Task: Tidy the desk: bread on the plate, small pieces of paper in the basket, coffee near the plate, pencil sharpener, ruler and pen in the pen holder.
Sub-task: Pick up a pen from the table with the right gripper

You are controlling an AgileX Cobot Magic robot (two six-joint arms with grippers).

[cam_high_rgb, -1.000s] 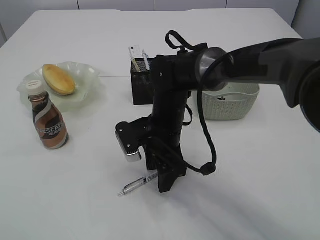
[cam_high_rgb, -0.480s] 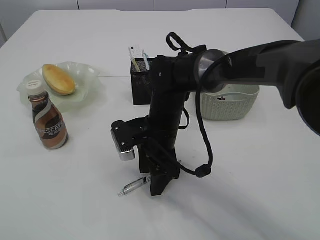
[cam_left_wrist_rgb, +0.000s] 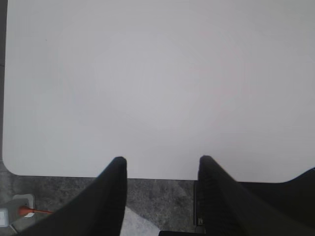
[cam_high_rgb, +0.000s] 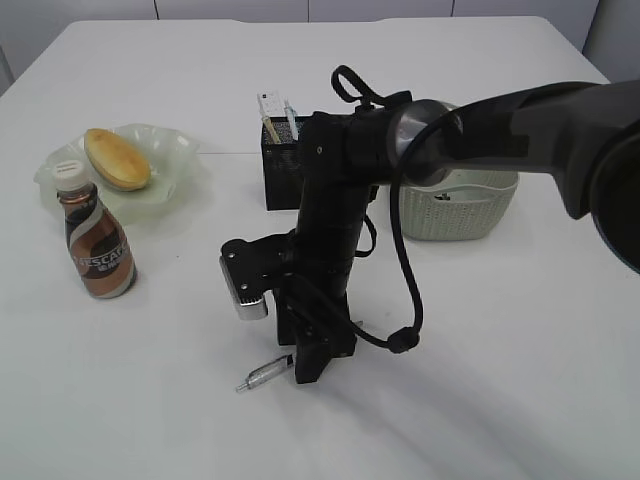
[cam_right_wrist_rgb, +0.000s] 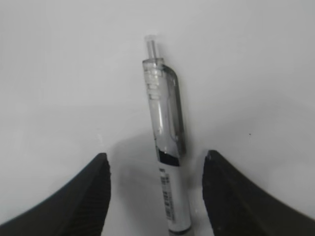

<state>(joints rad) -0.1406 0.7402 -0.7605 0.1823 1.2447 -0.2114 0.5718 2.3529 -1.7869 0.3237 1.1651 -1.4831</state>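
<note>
My right jaws stand open astride the pen [cam_right_wrist_rgb: 165,147], which lies flat on the desk [cam_high_rgb: 520,320], untouched. My left jaws hang open over the bare desk edge. Farther off, the pen holder [cam_high_rgb: 281,170] waits.

The bench [cam_high_rgb: 520,330] is plain white. The bread [cam_high_rgb: 117,158] is golden-orange, lying on a translucent pale-green plate [cam_high_rgb: 180,160]. The coffee [cam_high_rgb: 96,245] is brown with a white-and-dark curved label and white cap. The pen holder [cam_high_rgb: 280,175] is black mesh, the basket [cam_high_rgb: 460,212] pale grey-green with perforated walls. The pen [cam_right_wrist_rgb: 165,147] is clear with a smoky grey clip.
</note>
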